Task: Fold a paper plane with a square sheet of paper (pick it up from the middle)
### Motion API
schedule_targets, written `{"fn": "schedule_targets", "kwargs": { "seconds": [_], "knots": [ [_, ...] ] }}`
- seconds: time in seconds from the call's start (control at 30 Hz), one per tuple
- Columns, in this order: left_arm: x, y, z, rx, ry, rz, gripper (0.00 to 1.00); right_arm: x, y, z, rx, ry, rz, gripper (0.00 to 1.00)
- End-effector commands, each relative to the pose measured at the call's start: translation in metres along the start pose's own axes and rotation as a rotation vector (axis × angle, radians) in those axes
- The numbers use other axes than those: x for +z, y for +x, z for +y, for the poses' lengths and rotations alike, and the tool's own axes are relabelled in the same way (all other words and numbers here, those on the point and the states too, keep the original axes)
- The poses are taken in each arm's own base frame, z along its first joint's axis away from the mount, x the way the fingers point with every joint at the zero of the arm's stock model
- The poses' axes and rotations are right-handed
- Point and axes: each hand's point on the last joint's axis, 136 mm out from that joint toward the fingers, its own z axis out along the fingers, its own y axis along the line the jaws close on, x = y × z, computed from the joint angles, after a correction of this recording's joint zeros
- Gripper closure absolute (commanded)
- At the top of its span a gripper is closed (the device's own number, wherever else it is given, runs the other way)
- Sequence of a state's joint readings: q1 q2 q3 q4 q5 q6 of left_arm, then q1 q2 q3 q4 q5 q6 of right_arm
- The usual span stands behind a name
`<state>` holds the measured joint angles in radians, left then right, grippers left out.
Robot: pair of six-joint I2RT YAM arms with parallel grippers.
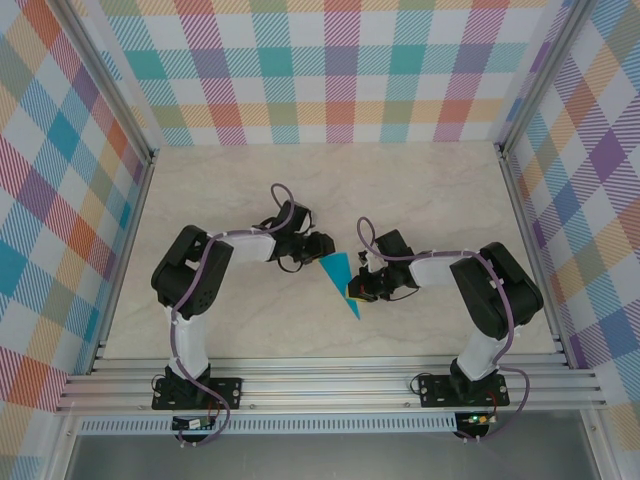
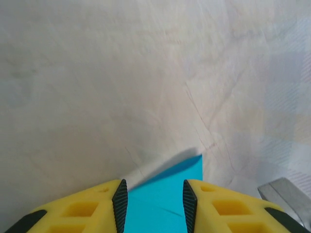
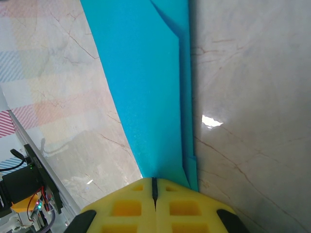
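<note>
The teal paper (image 1: 340,273) is folded into a narrow pointed dart and lies mid-table between the two arms, its tip toward the near edge. My right gripper (image 1: 356,291) holds it near the pointed end. In the right wrist view the jaws are pressed together on the paper plane (image 3: 146,87), whose folded layers run away from the gripper (image 3: 154,187). My left gripper (image 1: 306,262) sits at the wide end. Its fingers stand apart in the left wrist view, with the paper's corner (image 2: 170,191) lying between them and the gripper (image 2: 154,201) not closed on it.
The marble-look tabletop (image 1: 420,190) stretches around the paper. Checked walls (image 1: 340,70) close off the back and both sides. An aluminium rail (image 1: 330,385) carrying the arm bases runs along the near edge.
</note>
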<state>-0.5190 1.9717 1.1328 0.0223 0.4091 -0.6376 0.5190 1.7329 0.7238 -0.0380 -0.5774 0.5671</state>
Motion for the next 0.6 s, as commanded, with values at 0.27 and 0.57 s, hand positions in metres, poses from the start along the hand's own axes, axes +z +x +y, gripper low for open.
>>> {"fn": "schedule_targets", "kwargs": {
  "seconds": [0.27, 0.57],
  "knots": [
    [-0.041, -0.043, -0.014, 0.043, -0.013, -0.096, 0.61, 0.013, 0.032, -0.049, 0.103, 0.184, 0.103, 0.96],
    [-0.067, -0.004, -0.054, 0.046, 0.048, -0.103, 0.64, 0.012, 0.026, -0.046, 0.109, 0.184, 0.085, 0.96]
  ]
}}
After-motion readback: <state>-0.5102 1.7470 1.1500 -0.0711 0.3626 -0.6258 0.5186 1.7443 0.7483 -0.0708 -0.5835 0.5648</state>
